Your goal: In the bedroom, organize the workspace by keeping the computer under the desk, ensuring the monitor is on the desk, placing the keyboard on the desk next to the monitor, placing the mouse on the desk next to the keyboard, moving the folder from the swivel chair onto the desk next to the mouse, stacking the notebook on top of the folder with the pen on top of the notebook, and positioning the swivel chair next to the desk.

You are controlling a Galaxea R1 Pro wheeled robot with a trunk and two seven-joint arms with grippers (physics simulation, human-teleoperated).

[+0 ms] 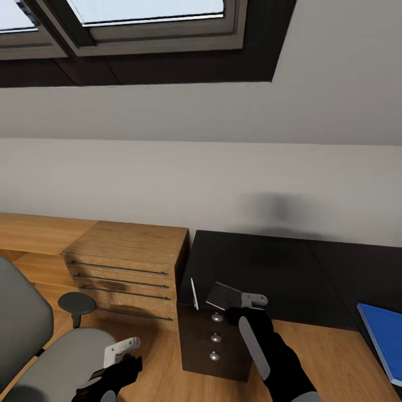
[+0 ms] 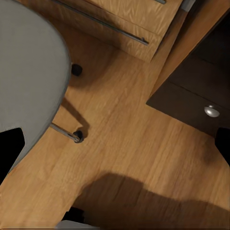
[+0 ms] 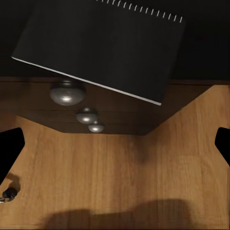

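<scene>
A dark notebook [image 3: 100, 48] with pale edges sits at the black desk's [image 1: 268, 262] front edge, above the drawer unit [image 1: 215, 346] with its silver knobs. My right gripper [image 1: 254, 301] hovers just beside the notebook [image 1: 223, 296], open, its fingertips [image 3: 9, 153] wide apart. The white pen [image 1: 194, 294] lies on the desk's left corner. A blue folder [image 1: 385, 335] rests on the desk's right wing. My left gripper [image 1: 125, 349] is open over the floor just right of the swivel chair's grey seat [image 1: 56, 363]. The monitor, keyboard, mouse and computer are out of view.
A low light-wood cabinet [image 1: 128, 262] with long drawer handles stands left of the desk, against the grey wall. A dark-framed skylight [image 1: 145, 22] is overhead. The chair's round armrest [image 1: 77, 302] and castor leg [image 2: 76, 136] stand over the wood floor [image 1: 335, 357].
</scene>
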